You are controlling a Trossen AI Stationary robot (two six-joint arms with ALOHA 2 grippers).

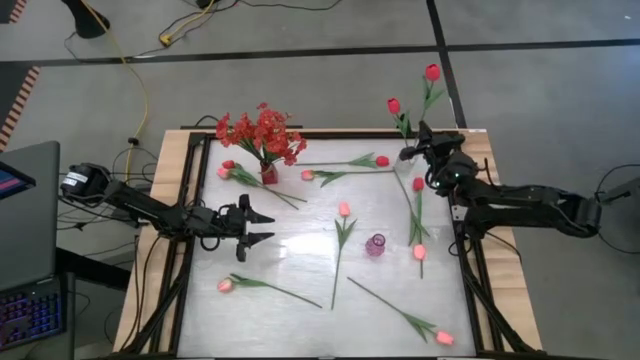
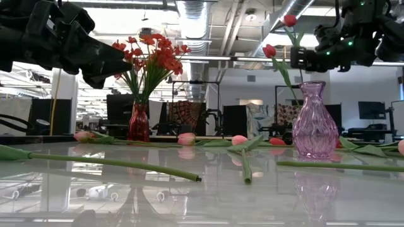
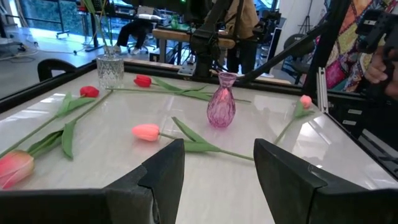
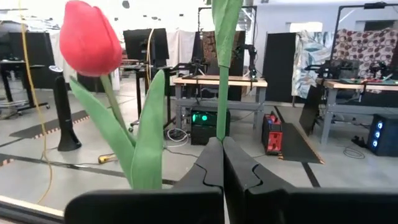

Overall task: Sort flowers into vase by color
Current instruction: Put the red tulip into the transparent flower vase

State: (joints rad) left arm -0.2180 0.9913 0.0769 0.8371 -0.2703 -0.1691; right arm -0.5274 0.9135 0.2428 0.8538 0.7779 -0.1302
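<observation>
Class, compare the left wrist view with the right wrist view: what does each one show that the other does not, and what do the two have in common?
Only the left wrist view shows the table top, with the pink vase, a clear glass vase and loose pink tulips and red tulips lying on it, seen past the left gripper with its jaws open and empty.

Only the right wrist view shows the right gripper shut on a green stem, beside a red tulip head, with only the table's edge in sight.

Both show the workshop behind.
</observation>
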